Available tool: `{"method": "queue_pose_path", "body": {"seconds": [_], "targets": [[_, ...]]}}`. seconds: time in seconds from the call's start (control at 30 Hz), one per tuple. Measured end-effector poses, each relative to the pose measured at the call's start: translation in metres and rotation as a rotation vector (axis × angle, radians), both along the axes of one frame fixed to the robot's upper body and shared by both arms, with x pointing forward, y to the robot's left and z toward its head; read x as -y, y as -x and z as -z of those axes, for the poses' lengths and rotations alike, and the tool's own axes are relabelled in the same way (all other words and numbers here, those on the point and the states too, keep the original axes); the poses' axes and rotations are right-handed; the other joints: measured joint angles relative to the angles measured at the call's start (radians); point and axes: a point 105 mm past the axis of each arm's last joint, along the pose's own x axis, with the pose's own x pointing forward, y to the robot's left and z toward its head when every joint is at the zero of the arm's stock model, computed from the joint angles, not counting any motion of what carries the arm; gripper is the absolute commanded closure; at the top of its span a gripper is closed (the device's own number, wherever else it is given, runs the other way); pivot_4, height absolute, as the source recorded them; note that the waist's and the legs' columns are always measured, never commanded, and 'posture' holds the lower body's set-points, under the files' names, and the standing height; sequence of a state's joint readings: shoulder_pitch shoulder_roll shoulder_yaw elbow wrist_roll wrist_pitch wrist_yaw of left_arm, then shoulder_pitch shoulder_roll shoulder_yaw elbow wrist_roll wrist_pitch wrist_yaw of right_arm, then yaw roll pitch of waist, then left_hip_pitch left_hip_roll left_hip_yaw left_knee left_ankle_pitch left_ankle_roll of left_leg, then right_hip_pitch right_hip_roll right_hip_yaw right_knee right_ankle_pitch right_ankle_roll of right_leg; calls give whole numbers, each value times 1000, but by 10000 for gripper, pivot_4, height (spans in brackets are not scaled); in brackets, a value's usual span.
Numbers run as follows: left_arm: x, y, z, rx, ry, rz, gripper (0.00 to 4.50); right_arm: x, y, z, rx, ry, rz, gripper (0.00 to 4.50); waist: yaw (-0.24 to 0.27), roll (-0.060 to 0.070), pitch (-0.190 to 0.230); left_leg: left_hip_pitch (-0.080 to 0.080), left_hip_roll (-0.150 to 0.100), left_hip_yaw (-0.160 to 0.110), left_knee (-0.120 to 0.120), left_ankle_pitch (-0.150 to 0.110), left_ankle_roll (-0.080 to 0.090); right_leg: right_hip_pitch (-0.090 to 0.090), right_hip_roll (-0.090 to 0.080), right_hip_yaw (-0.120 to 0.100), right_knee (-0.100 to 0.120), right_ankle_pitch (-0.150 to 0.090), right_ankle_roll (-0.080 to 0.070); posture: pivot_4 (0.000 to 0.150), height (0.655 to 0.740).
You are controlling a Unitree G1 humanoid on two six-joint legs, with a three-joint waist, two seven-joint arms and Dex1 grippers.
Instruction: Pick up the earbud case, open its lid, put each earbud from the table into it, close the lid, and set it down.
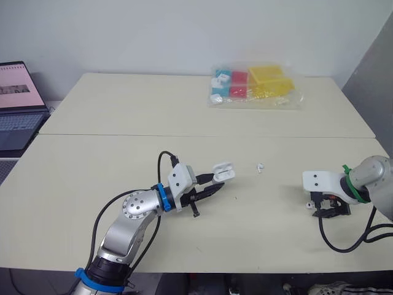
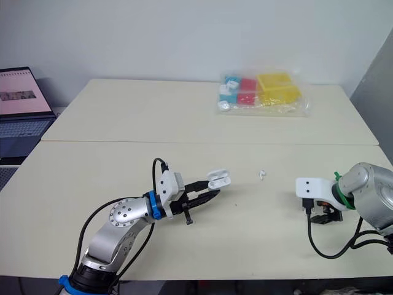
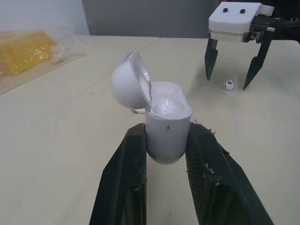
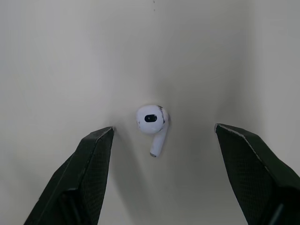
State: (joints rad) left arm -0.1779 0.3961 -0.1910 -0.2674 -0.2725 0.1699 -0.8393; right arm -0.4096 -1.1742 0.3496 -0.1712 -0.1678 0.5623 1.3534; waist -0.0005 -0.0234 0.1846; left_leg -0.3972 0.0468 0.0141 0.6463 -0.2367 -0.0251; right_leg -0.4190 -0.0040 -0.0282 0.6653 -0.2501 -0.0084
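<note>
1. The left gripper [image 1: 216, 183] reached out low over the table [image 1: 123, 160], its fingers pinching the case [image 3: 166, 126], whose lid stood open.
2. The right gripper [image 4: 164, 127] pointed down with fingers spread, an earbud [image 4: 151, 118] lying between them.
3. The head view showed another earbud [image 1: 260, 166] just beyond the case.
</note>
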Motion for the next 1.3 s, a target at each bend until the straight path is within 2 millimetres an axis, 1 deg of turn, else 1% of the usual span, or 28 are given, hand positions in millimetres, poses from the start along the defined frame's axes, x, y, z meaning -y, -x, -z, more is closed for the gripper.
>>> {"method": "queue_pose_path", "body": {"seconds": [0.17,0.47,0.57,0.63,0.7,0.77,0.8,0.83,1.03,1.17,1.23,1.3], "targets": [[0,0,0,2,0,-2,37119,0,-2,1,-7,1,-17,9205,0,0,0,0,0,1,0,0,0,0,0,1,0,0,1,1500,7400],[1,0,0,2,2,-3,37119,-7,-5,1,-16,-23,-31,9205,-1,0,0,2,0,4,0,0,0,0,0,4,1,1,1,1500,7400],[1,0,0,3,0,-4,37119,-7,-4,1,-25,-25,-31,14925,-1,0,0,2,0,4,0,0,0,0,0,5,1,1,1,1500,7400],[1,0,0,3,0,-4,37119,-7,-4,2,-30,-25,-33,21317,-1,0,0,3,0,5,0,0,0,0,0,6,1,1,2,1500,7400],[1,0,0,3,0,-4,37119,-8,-4,2,-30,-25,-33,29296,-1,0,0,3,0,7,0,0,0,0,0,7,1,2,3,1500,7400],[1,0,0,3,0,-4,37119,-8,-4,2,-31,-25,-33,35719,-1,0,0,4,0,9,0,0,0,0,0,9,1,2,4,1500,7400],[1,0,0,3,0,-4,37119,-8,-4,2,-32,-25,-33,39758,-1,0,0,5,0,10,0,0,0,0,0,10,1,3,4,1500,7400],[1,0,0,3,0,-4,37119,-8,-4,2,-32,-25,-34,40867,-1,0,0,5,0,11,0,0,0,0,0,11,1,3,4,1500,7400],[1,-1,1,1,0,-5,37119,-8,-4,1,-37,-28,-37,40826,-1,0,0,6,0,14,0,0,0,0,0,15,0,4,6,1500,7400],[1,-1,0,3,2,-5,37119,-14,-4,-3,-32,-52,-68,40826,-1,0,0,5,0,14,0,0,0,-1,0,15,0,4,6,1500,7400],[1,-2,0,5,4,-4,37119,-23,-5,-17,11,-107,-100,40826,-1,0,0,5,0,15,0,0,0,-1,0,15,1,4,6,1500,7400],[4,-5,-3,10,17,-4,37119,-33,-7,-41,89,-178,-137,40826,-1,0,0,5,0,14,0,0,0,-1,0,15,0,4,6,1500,7400]]}}
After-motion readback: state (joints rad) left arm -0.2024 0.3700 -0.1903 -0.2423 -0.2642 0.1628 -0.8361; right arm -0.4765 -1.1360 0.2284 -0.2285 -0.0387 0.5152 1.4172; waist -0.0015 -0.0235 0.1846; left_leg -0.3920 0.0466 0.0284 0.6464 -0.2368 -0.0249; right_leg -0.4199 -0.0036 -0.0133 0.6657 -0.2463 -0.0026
